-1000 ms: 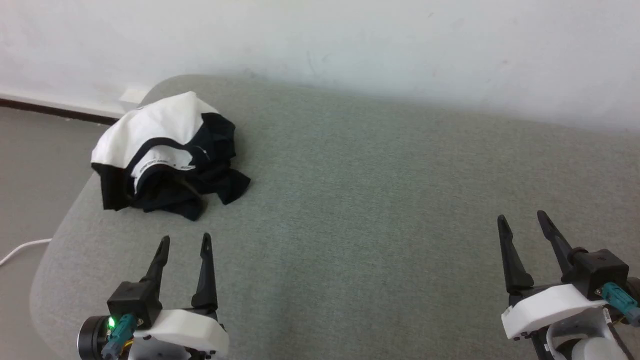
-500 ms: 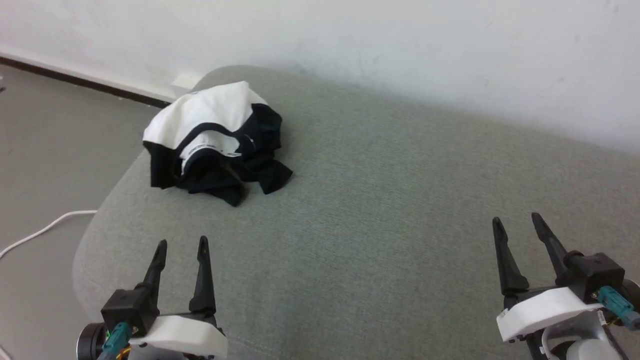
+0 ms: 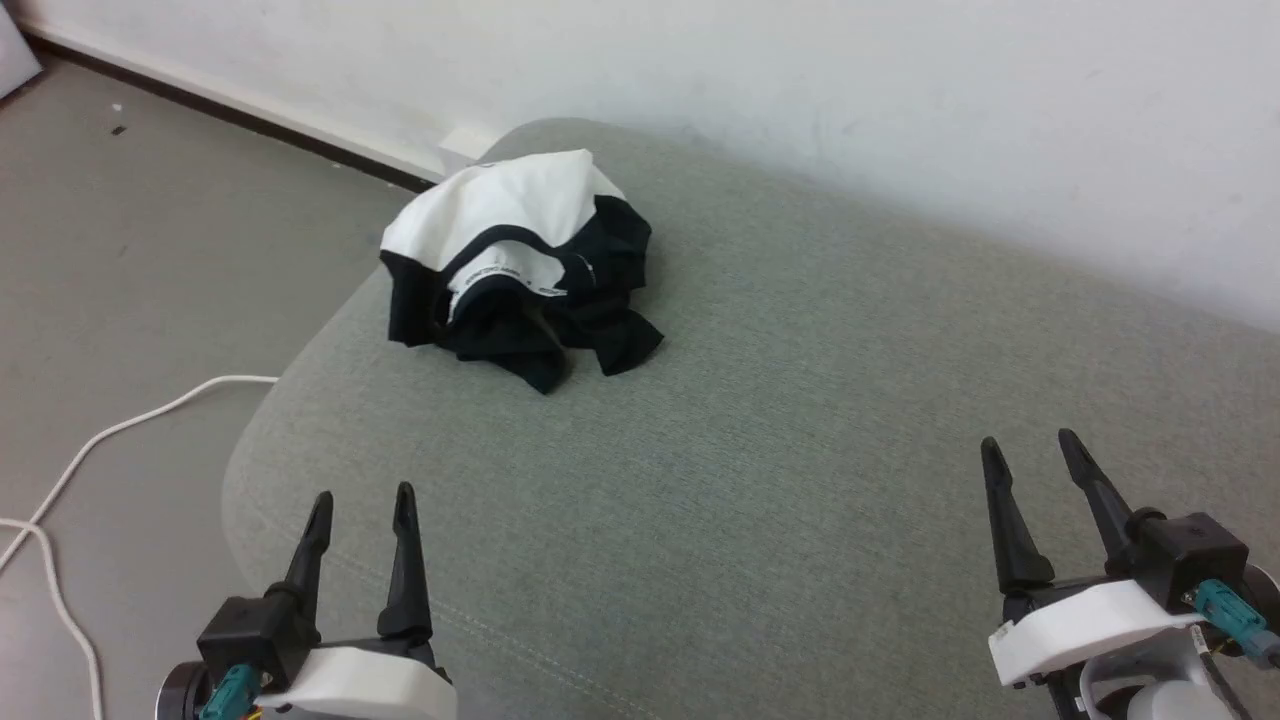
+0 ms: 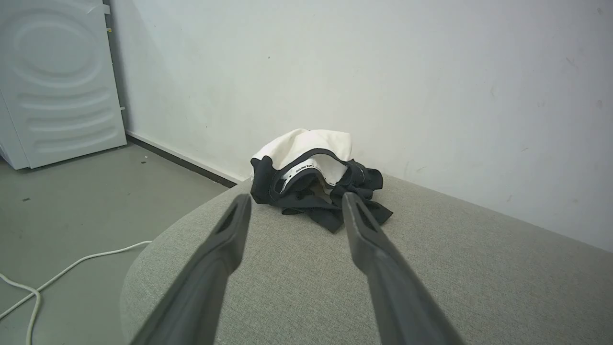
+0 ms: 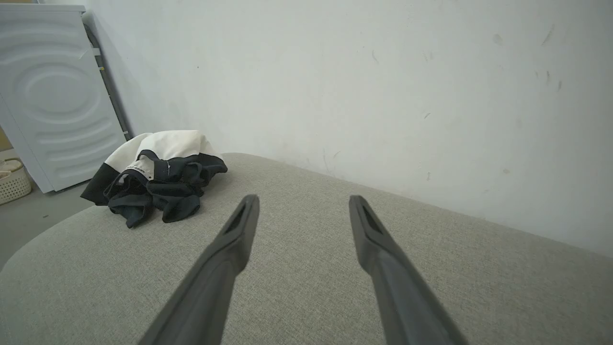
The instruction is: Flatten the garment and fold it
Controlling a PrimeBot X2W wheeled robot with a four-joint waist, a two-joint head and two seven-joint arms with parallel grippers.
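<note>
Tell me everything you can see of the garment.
The garment is a crumpled heap of soft white cloth with black sleeves and black collar trim; a tape of tiny print shows inside the neck. It lies bunched, unflattened, near the far left corner of the grey upholstered seat, close to the wall. Only the seat touches it.

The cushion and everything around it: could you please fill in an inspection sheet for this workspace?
Surface: grey fabric cushion, rounded corner at its far left.
Job's things: garment crumpled in a heap near that corner, not flattened.
Clutter: nothing seen.
Grippers: left gripper and right gripper both open, holding nothing, well short of the garment.
Cables: white cable lying on the floor left of the cushion.
Surroundings: white wall behind; white appliance and pale basket on the floor.
</note>
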